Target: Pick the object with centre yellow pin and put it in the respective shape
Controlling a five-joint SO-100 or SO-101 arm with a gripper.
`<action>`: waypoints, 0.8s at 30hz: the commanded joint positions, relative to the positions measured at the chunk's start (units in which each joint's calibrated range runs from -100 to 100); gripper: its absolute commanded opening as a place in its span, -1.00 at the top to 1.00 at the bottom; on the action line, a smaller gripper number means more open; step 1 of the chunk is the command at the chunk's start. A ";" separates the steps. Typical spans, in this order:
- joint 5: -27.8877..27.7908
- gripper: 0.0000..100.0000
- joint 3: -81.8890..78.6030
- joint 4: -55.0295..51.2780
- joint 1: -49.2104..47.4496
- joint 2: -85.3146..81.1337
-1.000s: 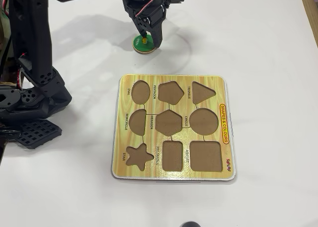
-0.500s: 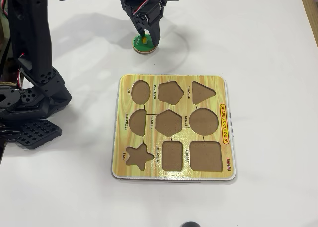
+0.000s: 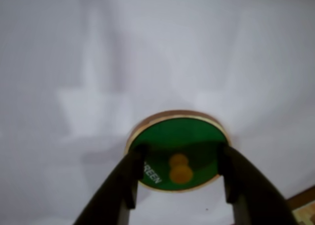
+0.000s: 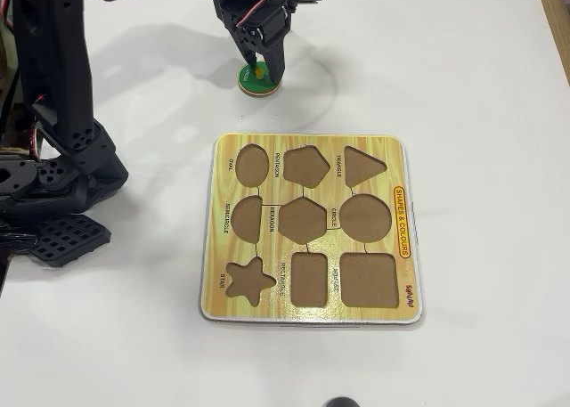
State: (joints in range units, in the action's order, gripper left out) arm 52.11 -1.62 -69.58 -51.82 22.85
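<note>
Overhead view: arm (image 4: 53,113) stands at left on a white table (image 4: 481,95), reaching across the top to the disc (image 4: 256,83). Disc lies flat on the table above the board (image 4: 310,229), well apart from it, roughly above the oval cutout (image 4: 251,165). Gripper (image 4: 258,69) sits directly over the disc, fingertips down at its top face, yellow knob (image 4: 258,70) showing between them.

Wrist view: disc (image 3: 177,136) is green with a pale rim, word GREEN readable near the left finger. Two dark fingers (image 3: 129,176) come up from the bottom edge, one each side of the knob (image 3: 180,172). Jaws are parted, a clear gap on both sides of the knob, nothing gripped. Finger ends overlap the disc's near half; whether they touch its face cannot be told. Board corner (image 3: 304,205) shows at lower right.

Board is yellow wood-grain with brown cutouts. Circle cutout (image 4: 365,218) is in the middle row at right, beside the hexagon cutout (image 4: 303,220). Semicircle cutout (image 4: 248,218) is at middle left. All cutouts hold no pieces. Disc is not in the circle cutout.
</note>
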 commanded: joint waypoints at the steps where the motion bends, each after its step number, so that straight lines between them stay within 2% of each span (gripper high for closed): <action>1: -0.28 0.66 -0.09 -0.60 -0.23 -1.85; 24: -0.33 0.66 -2.97 -0.60 -0.03 -1.85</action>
State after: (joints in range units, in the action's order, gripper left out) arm 52.00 -3.60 -69.92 -51.92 22.51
